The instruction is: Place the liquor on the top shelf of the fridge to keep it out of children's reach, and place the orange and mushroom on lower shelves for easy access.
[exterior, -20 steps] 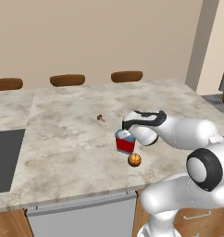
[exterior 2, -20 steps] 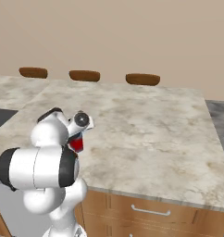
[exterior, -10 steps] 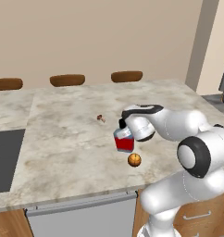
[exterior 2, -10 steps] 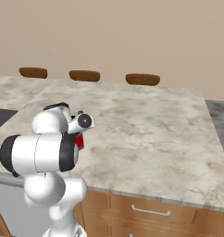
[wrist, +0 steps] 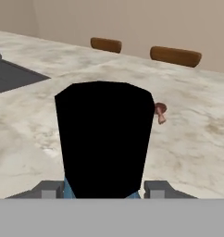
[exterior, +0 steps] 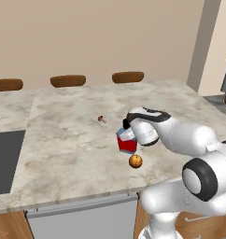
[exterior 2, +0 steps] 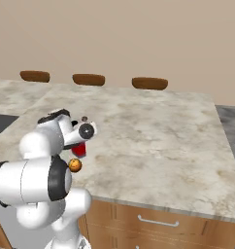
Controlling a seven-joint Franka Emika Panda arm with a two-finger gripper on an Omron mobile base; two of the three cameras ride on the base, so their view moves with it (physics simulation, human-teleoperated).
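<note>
Step in hand looks like grabbing the liquor bottle w/ the claw from the side. Bottle stands upright on the tabletop, mushroom apart to its left-rear, orange just beside at front-right. Hand view: black cap sits centred btw the two fingertips, jaws partway open either side, bottle moves with the hand, so already gripped imo. Do it well: stay centred, squeeze the flat sides, lift straight, don't nudge the orange. Hard to tell: the hand covers the bottle top in the right base view; fridge nowhere in shot.
</note>
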